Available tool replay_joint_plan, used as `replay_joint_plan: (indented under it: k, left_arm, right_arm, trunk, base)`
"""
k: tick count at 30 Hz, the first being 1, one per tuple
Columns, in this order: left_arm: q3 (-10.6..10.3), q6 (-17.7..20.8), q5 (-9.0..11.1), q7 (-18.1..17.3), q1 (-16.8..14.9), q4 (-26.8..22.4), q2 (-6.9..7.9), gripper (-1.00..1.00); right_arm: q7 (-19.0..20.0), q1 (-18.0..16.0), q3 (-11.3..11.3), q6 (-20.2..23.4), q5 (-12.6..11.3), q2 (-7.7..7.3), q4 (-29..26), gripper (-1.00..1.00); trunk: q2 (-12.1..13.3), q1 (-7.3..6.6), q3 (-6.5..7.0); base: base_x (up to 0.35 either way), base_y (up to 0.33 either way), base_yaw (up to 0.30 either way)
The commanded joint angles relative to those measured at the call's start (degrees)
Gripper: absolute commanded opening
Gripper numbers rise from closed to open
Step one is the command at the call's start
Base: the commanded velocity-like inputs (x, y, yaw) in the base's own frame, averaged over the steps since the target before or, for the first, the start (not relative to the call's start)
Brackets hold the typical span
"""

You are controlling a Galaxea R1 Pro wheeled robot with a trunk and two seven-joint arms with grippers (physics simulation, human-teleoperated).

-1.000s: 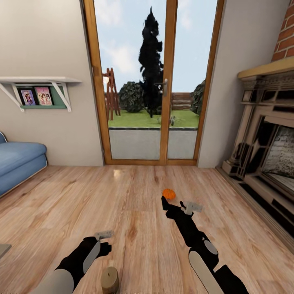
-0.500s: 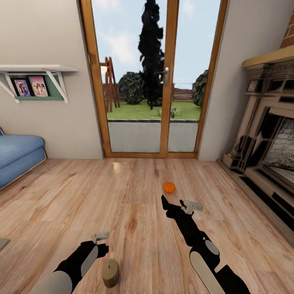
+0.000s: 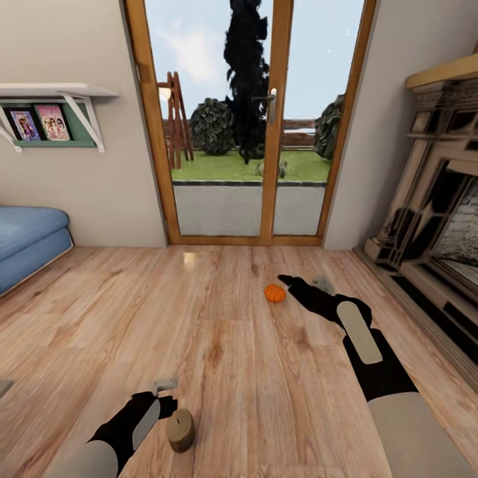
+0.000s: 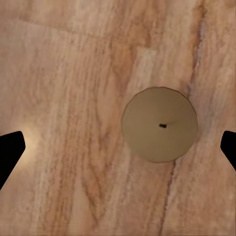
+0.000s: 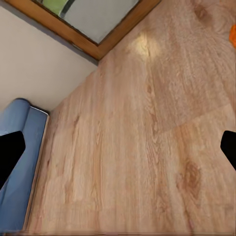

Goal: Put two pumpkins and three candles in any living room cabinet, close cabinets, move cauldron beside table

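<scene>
Head view: high, facing the glass doors (image 3: 249, 126) across the plank floor (image 3: 219, 332).
Left wrist view: straight down, close over the candle (image 4: 160, 125).
Right wrist view: slanting toward the doors' frame (image 5: 88, 37).
Shared: floor.

Left gripper (image 3: 167, 398) open; right gripper (image 3: 287, 279) open, extended.

The blue sofa (image 3: 26, 242) runs off the head view's left edge, and the fireplace (image 3: 441, 219) is cut by the right edge, its firebox only partly seen. In the right wrist view the pumpkin (image 5: 232, 35) is a sliver of orange at the picture's edge, its ribs out of frame. The framed pictures (image 3: 40, 123) on the wall shelf (image 3: 56, 93) are too small to make out. The right gripper's (image 3: 287, 279) jaws taper to a dark tip in the head view, so their spread cannot be read there.
</scene>
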Motion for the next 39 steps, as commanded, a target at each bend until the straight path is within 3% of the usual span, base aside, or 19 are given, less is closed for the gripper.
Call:
replay_joint_plan:
  k: [1, 5, 12, 22, 36, 39]
  left_arm:
    - [-0.4, 0.2, 0.6, 0.5, 0.0, -0.1, 0.00, 1.00]
    - [-0.4, 0.2, 0.6, 0.5, 0.0, -0.1, -0.12, 1.00]
    - [-0.4, 0.1, 0.7, 0.4, 0.0, -0.1, -0.23, 1.00]
    - [-0.4, 0.1, 0.6, 0.4, 0.0, -0.1, -0.31, 1.00]
    - [-0.9, 0.2, 0.4, 0.3, 0.0, -0.7, -0.25, 1.00]
    - [-0.9, 0.9, 0.3, 0.4, 0.0, -2.8, -0.22, 1.00]
  right_arm:
    - [-0.4, -0.2, 0.2, 0.1, -0.6, -0.05, -0.1, 1.00]
    - [0.6, -0.4, 0.9, 0.5, -0.3, -0.10, -2.9, 1.00]
    - [0.9, 2.5, 1.1, 0.7, -0.2, -0.27, -10.8, 1.00]
    - [1.0, 3.4, 1.1, 0.6, -0.2, -0.56, -12.1, 1.00]
    - [1.0, 3.5, 1.1, 0.7, -0.1, -0.56, -11.9, 1.00]
    - [1.0, 3.5, 1.1, 0.7, -0.1, -0.56, -11.9, 1.00]
  trunk:
    - [0.0, 0.01, -0.28]
    - [-0.1, 0.11, -1.17]
    - [-0.2, 0.29, -2.72]
    - [-0.3, 0.55, -4.94]
    - [-0.3, 0.55, -4.94]
    - [-0.3, 0.55, -4.94]
  base:
    - [0.000, 0.000, 0.000]
    - [0.000, 0.000, 0.000]
    - [0.000, 0.000, 0.000]
    - [0.000, 0.000, -0.167]
    - [0.000, 0.000, -0.051]
    - [0.000, 0.000, 0.000]
